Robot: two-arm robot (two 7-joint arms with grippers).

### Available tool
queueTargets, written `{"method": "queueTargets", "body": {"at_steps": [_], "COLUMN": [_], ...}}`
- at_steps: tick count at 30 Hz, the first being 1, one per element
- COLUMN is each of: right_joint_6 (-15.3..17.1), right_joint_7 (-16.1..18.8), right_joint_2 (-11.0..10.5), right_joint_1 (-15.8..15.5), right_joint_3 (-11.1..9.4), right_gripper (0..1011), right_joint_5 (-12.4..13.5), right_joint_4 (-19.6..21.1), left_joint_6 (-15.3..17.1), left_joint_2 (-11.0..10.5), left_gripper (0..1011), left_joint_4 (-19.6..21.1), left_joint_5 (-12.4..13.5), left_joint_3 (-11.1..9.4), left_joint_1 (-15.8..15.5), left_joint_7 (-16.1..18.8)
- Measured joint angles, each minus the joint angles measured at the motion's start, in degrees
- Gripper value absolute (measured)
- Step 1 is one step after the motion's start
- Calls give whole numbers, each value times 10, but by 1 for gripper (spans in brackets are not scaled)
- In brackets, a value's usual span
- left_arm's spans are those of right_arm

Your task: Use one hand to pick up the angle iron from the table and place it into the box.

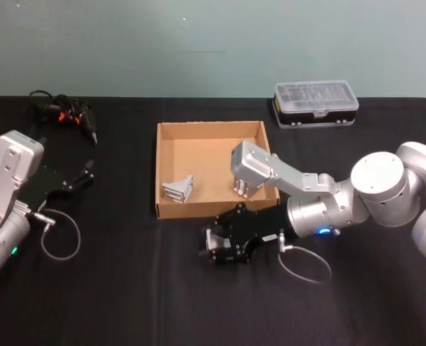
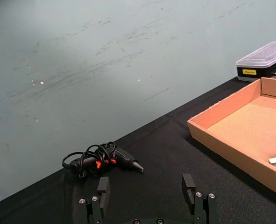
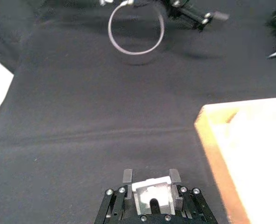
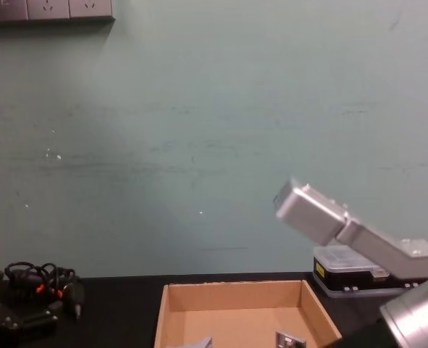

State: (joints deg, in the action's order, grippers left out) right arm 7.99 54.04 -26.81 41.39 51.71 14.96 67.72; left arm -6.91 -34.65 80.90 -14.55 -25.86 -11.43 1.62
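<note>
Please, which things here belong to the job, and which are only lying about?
For the job: right gripper; held angle iron, between its fingers; box; table; other angle irons, already in the box.

Lying about: organiser case; cable tangle; left gripper, parked and open.

One box (image 1: 211, 169) — angle irons (image 1: 178, 189) inside; one organiser case (image 1: 316, 103); one cable tangle (image 1: 63, 112); two grippers — left (image 1: 79, 175), right (image 1: 211, 246).

Right claw (image 1: 211, 249) sits low on the surface (image 1: 126, 288), just beside the box (image 1: 171, 210) front wall, which blocks a straight path in. Box top is open, floor bare except brackets (image 1: 178, 189) at its left and right. Left claw (image 1: 83, 175) well apart.
</note>
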Motion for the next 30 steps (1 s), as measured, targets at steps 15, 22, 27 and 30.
{"method": "queueTargets", "body": {"at_steps": [15,22,27,30], "right_joint_6": [22,15,-2,-13], "right_joint_7": [-178,-251,-284,-302], "right_joint_2": [-24,7,45,63], "right_joint_1": [-64,-80,-74,-70], "right_joint_3": [-109,-150,-170,-178], "right_gripper": [473,473,473,473], "right_joint_5": [9,9,8,5], "right_joint_4": [120,104,56,32], "left_joint_6": [0,0,0,0], "left_joint_2": [0,0,0,0], "left_gripper": [1011,1011,1011,1011], "left_joint_4": [0,0,0,0], "left_joint_5": [0,0,0,0], "left_joint_3": [0,0,0,0], "left_joint_1": [0,0,0,0], "left_joint_7": [0,0,0,0]}}
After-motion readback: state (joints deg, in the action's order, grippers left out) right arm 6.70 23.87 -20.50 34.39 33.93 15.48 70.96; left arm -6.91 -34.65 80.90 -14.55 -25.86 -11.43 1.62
